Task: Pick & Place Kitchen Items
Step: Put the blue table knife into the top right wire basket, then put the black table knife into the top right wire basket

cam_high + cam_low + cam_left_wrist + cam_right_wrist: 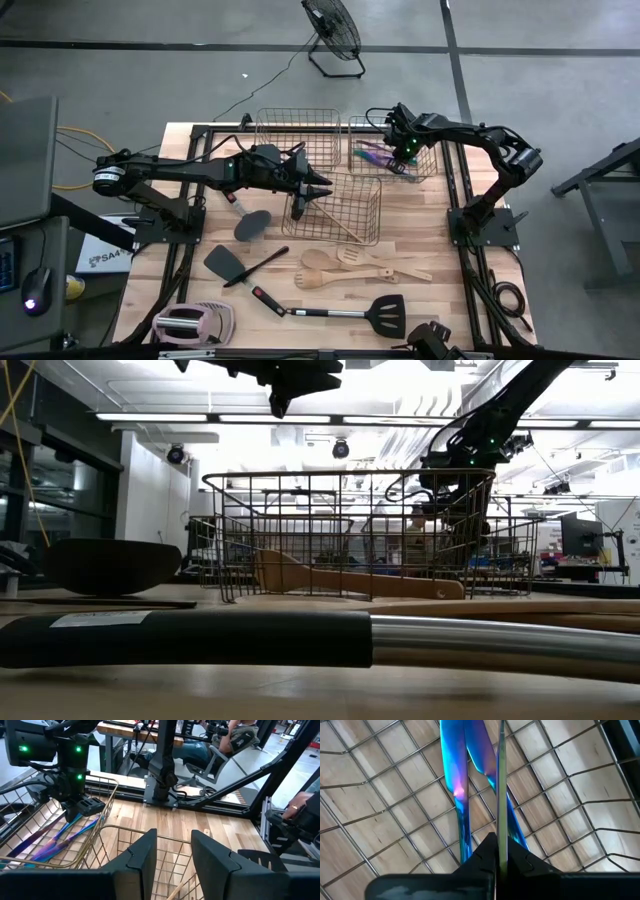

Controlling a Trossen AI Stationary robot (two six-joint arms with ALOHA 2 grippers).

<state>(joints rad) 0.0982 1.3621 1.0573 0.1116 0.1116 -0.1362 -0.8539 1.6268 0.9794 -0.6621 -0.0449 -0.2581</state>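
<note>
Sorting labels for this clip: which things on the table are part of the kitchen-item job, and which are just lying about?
Job:
iridescent utensils
wooden spoons and spatulas
black spatulas
black spoon
wooden spatula in the near basket
right gripper
left gripper

Lying about:
pink-and-white gadget

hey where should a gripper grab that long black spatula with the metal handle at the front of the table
Probably on the black grip section of the black spatula, just left of the bare metal shaft. It lies flat, running left to right with open wood on both sides, so I'd come straight down with the fingers across the handle. The wide head looks too flat to pinch.
</note>
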